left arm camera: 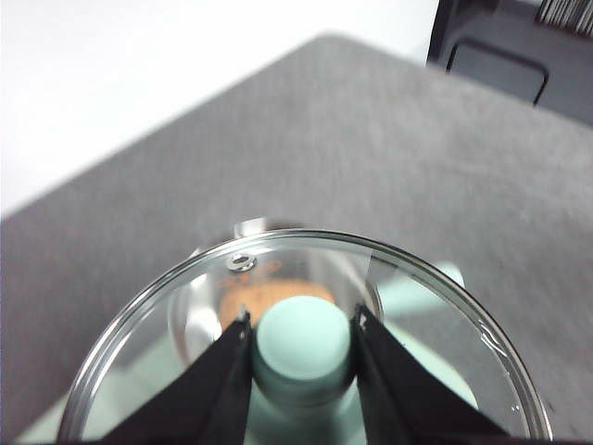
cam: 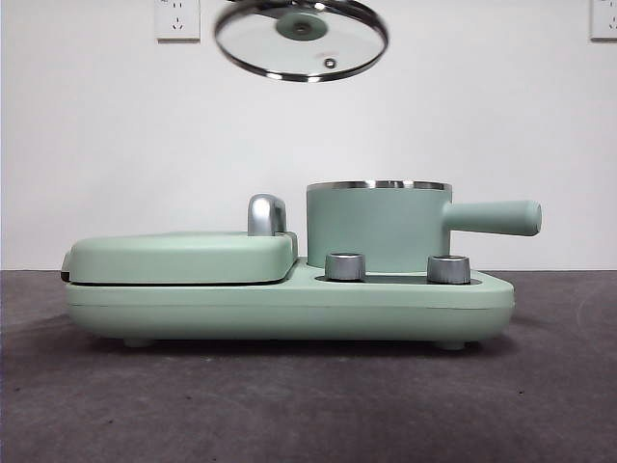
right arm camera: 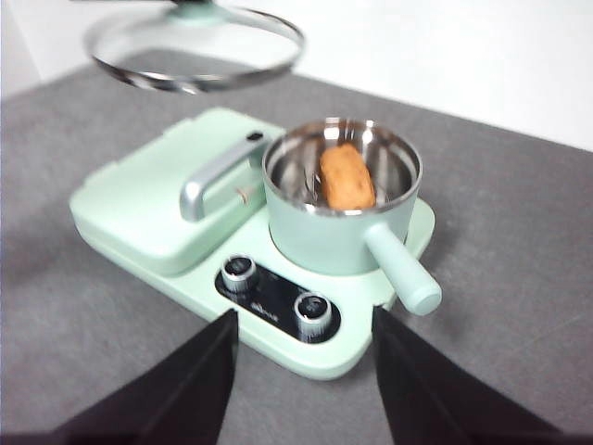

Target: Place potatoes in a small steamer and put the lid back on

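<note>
- Mint-green knob of the lid (left arm camera: 304,345) sits clamped between the left gripper (left arm camera: 302,336) jaws; glass disc hangs tilted in the air, vent hole (left arm camera: 241,261) on the far side of the knob from the wrist.
- Front view: lid (cam: 301,39) high up, well clear of the small steamer (cam: 378,227), offset toward the griddle side rather than straight over the pot. Gripper itself is out of that frame.
- Through the glass, below the left jaws: steel rim of the pot and the orange-brown potato (left arm camera: 274,298), blurred.
- Right gripper (right arm camera: 304,371) jaws apart, holding nothing, hanging back above the grey surface (right arm camera: 519,278) on the knob side of the appliance.
- Ahead of the right jaws: potato (right arm camera: 346,176) lying inside the small steamer (right arm camera: 326,222), on its steel floor, long axis roughly in line with the handle. Pot uncovered.
- Steamer handle (right arm camera: 404,271) sticks out toward the right jaws, a bit off to one side.
- Pot sits on the mint-green base unit (cam: 289,304), beside the flat griddle cover (cam: 183,256) with its chrome handle (cam: 266,214).
- Two metal control knobs (cam: 345,266) on the base, between the pot and the right jaws.
- Lid seen from the right wrist (right arm camera: 196,46): floating high above the appliance, far from the right jaws, not touching anything below.
- White wall behind, with outlets (cam: 177,19) at the top corners.
</note>
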`<control>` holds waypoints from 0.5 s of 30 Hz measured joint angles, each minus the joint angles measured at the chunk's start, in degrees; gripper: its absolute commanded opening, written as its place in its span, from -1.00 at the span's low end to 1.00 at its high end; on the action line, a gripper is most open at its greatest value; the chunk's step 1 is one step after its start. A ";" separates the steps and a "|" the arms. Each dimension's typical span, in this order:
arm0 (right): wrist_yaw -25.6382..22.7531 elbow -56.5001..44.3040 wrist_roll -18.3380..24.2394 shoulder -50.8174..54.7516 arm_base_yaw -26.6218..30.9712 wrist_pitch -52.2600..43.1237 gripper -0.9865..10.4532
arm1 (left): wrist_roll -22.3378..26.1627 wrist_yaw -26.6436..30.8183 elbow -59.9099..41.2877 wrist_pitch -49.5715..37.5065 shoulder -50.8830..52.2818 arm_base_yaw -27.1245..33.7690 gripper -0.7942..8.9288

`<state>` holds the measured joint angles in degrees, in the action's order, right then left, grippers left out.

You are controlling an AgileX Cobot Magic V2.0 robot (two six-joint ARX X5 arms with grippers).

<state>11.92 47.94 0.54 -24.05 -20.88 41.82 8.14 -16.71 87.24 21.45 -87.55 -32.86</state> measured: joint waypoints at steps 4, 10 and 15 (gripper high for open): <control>0.02 0.00 -2.73 0.74 0.00 0.15 -0.44 | 0.00 2.21 0.00 -6.38 -3.30 -1.05 -0.82; 0.07 0.00 -5.07 0.72 0.00 0.20 -0.44 | 0.00 3.10 0.00 -12.22 -7.58 -1.51 -0.82; 0.09 0.00 -5.38 0.72 0.00 0.37 -0.44 | 0.00 3.34 0.04 -15.52 -10.82 -1.51 -0.82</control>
<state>12.01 47.94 -4.84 -23.33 -20.88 42.19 8.14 -13.37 87.29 5.93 -98.37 -34.37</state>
